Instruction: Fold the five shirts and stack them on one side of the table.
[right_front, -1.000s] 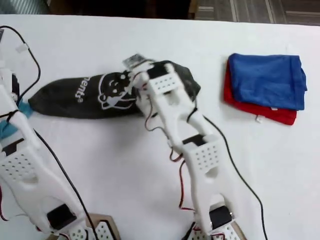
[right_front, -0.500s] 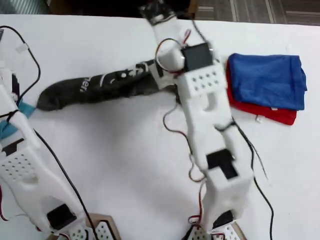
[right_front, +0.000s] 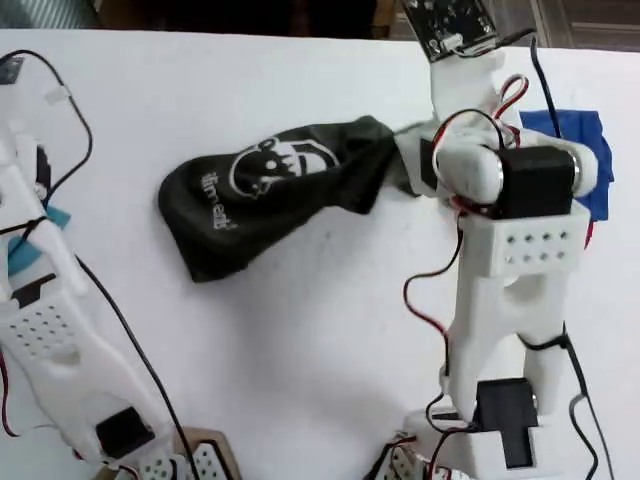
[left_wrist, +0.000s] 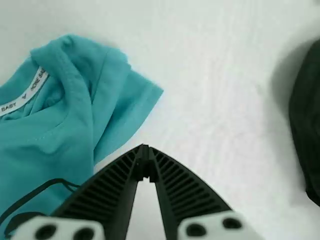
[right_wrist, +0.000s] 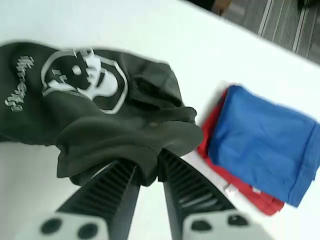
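Note:
A black shirt (right_front: 270, 185) with a white skull print lies bunched across the table's middle, its right end lifted. My right gripper (right_front: 408, 166) is shut on that end, beside the folded stack. In the right wrist view the black shirt (right_wrist: 100, 110) hangs from the gripper (right_wrist: 146, 171), with the folded blue shirt (right_wrist: 260, 140) on the red shirt (right_wrist: 235, 182) just beyond. The blue shirt (right_front: 578, 130) is partly hidden by the right arm. My left gripper (left_wrist: 145, 156) is shut and holds nothing, over bare table beside a crumpled teal shirt (left_wrist: 45, 115).
The left arm (right_front: 45, 310) stretches along the table's left edge, with bits of teal shirt (right_front: 22, 255) under it. Wires trail from both arms. White table (right_front: 300, 340) lies bare in front of the black shirt. The far table edge runs close behind the right arm.
The right arm swung right and farther back, dragging the black shirt across the table toward the blue and red stack. The left arm stayed still.

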